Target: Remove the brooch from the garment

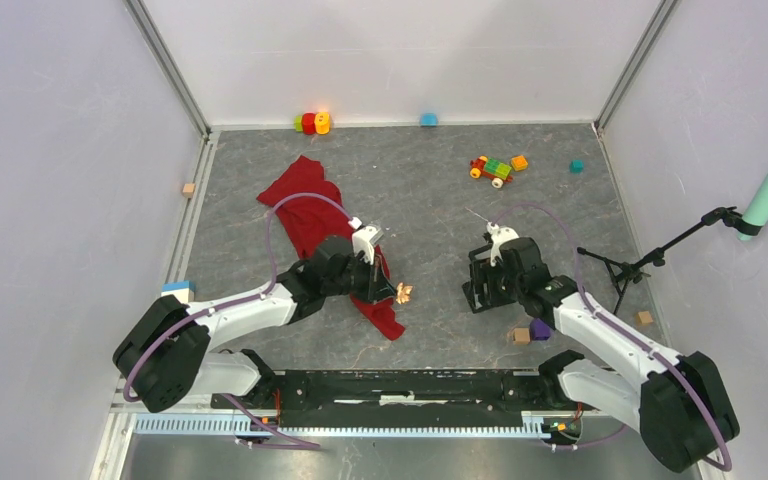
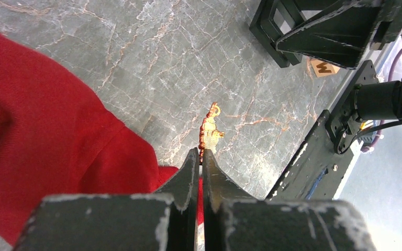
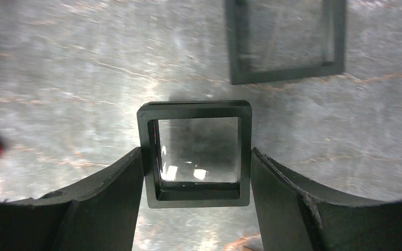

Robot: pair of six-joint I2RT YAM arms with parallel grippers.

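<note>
Brooch [image 2: 210, 132] is pinched at the very tips of my left gripper [image 2: 200, 154]. The fingers [image 2: 190, 172] are pressed together on its lower end, and the gold body sticks out past them over bare table [image 2: 162, 52]. Just behind the tips a sliver of red shows between the jaws, but the brooch is already off the garment [image 2: 57, 146]. The garment's edge lies just beside the fingers, on their left in the wrist view.

I judge the step to be picking up the black frame with my right gripper. I would do it slowly, straight up off the table.

Further out, my right gripper [image 3: 196, 157] straddles a black square frame [image 3: 199, 109], jaws at its two sides; whether they press it I cannot tell.
</note>
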